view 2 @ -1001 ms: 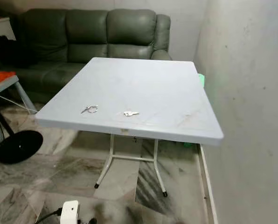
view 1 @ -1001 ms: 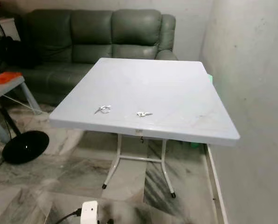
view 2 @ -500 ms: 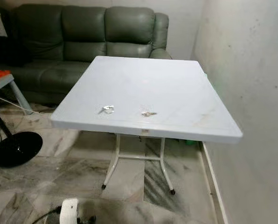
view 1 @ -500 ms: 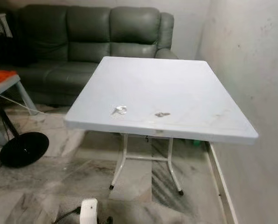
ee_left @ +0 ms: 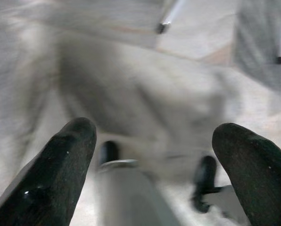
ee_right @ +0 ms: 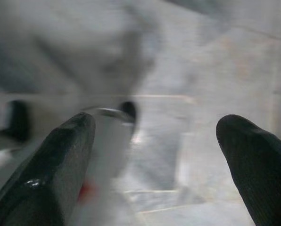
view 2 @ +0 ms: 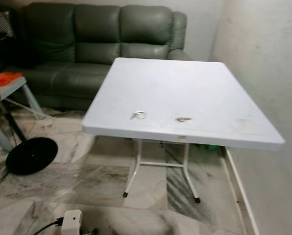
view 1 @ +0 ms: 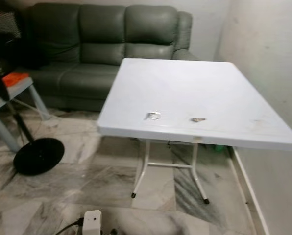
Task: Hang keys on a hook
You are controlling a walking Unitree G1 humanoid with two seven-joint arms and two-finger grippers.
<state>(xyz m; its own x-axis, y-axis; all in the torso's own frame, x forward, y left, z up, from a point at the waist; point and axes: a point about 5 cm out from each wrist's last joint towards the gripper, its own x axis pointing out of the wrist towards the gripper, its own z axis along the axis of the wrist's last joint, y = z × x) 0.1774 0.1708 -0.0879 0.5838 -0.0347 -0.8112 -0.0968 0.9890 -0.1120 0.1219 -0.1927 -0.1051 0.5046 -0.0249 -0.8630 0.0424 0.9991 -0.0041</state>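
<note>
**View swinging left, keys staying put**

The white surface (view 1: 224,93) is sitting further right in frame than a second ago; camera's turning. Keys (view 1: 152,116) and a second key (view 1: 198,119) are lying near its front edge. Left claw (ee_left: 154,155) and right claw (ee_right: 157,155) are hanging spread open over marble floor (view 1: 87,186).

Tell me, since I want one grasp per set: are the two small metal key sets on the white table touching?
Apart. The left eye view shows the ringed key set and the flat key set with bare white table between them.
</note>
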